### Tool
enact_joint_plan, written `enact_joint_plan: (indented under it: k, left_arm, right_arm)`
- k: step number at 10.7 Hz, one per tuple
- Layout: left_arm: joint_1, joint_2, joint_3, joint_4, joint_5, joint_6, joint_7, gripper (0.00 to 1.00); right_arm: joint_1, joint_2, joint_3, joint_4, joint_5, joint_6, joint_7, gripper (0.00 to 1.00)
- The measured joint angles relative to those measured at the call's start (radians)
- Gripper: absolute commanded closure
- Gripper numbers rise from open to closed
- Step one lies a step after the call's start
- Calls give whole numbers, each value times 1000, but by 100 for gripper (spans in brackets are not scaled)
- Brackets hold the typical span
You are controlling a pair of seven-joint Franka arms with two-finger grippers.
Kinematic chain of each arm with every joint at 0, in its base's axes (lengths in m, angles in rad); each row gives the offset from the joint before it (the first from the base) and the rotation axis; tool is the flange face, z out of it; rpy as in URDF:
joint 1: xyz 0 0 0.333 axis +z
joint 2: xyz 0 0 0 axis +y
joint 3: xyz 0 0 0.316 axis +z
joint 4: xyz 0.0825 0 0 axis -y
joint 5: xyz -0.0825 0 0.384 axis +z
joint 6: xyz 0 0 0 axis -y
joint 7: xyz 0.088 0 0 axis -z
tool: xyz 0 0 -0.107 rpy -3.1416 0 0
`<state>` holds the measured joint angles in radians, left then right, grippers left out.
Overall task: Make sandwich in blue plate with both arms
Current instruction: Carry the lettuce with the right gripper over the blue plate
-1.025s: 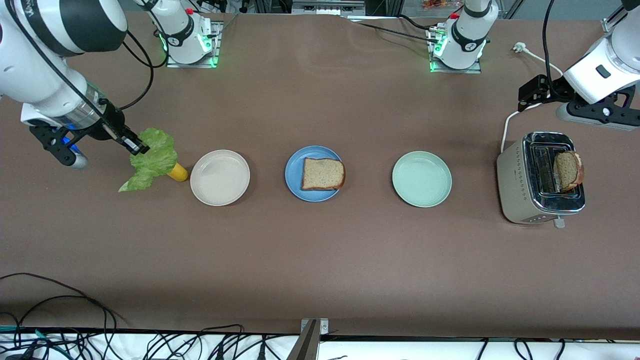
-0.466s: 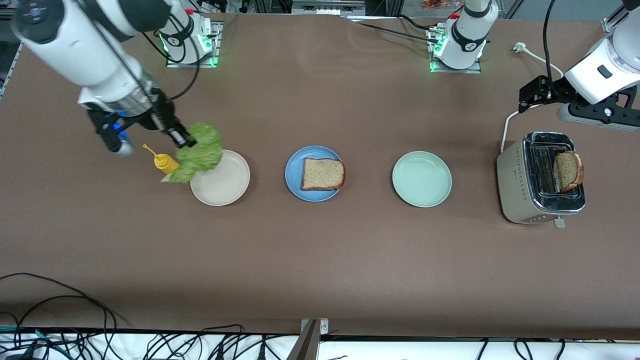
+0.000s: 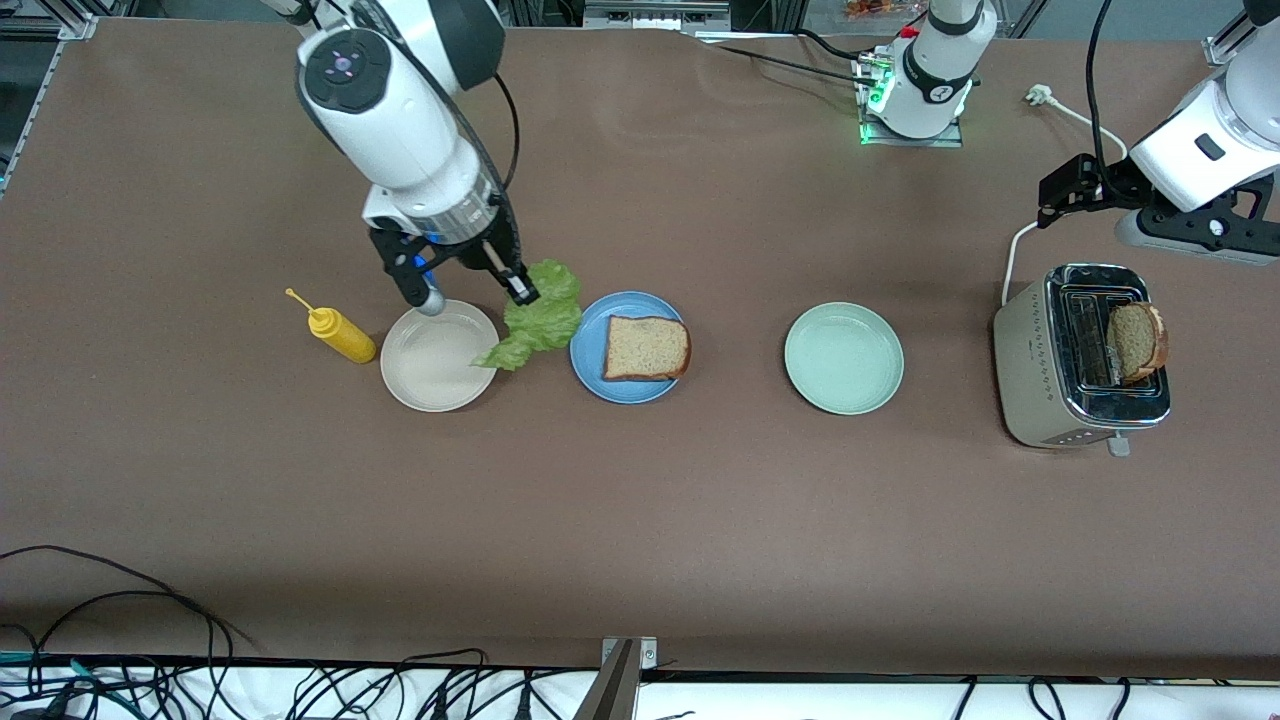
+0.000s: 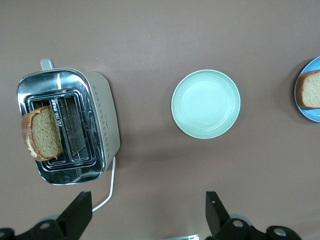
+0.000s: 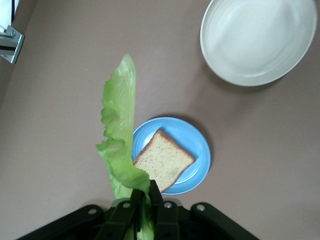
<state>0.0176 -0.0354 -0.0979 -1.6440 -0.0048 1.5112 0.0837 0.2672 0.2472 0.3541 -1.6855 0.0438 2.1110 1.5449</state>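
In the last second the right gripper (image 3: 512, 283) has carried the ruffled green lettuce leaf (image 3: 538, 318) from the left edge of the front view, past the small yellow squeeze bottle (image 3: 341, 334) and over the round beige-white plate (image 3: 438, 356), to a spot left of centre; its fingers are pinched on the leaf's upper end and the leaf hangs over the gap between the beige-white plate and the round matte blue plate (image 3: 590, 372), its lower tip overlapping the beige plate's rim in the front view. The blue plate sits at the centre of the front view with 1 slice of pale bread with a brown crust lying flat on it, so the lettuce looks 1 short sideways move from being laid on that slice. In the right wrist view the leaf (image 5: 120, 135) hangs beside the blue plate (image 5: 196, 150), not yet over the bread. The left gripper (image 3: 1065, 190) waits at the upper right, over the table just above the silver 2-slot toaster (image 3: 1040, 375), its fingers (image 4: 215, 210) spread wide and empty; a 2nd slice of bread (image 3: 1136, 340) stands in a toaster slot. The round pale green plate (image 3: 843, 358) lies bare between blue plate and toaster. Open brown table fills much of the lower half, and nothing stands in the leaf's remaining path.
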Motion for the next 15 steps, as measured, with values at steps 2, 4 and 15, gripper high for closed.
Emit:
enact_joint_plan:
  k: [2,4,15]
  left_arm:
    - [0,0,0,0,0,3,0,0]
    - [0,0,0,0,0,4,0,0]
    - [3,0,0,0,0,6,0,0]
  right_arm:
    - [35,44,0,0,0,70,55,100]
    - [97,121,-1,-1,-9,177,113,100]
    - [217,357,-4,-44,-66,303,245,100]
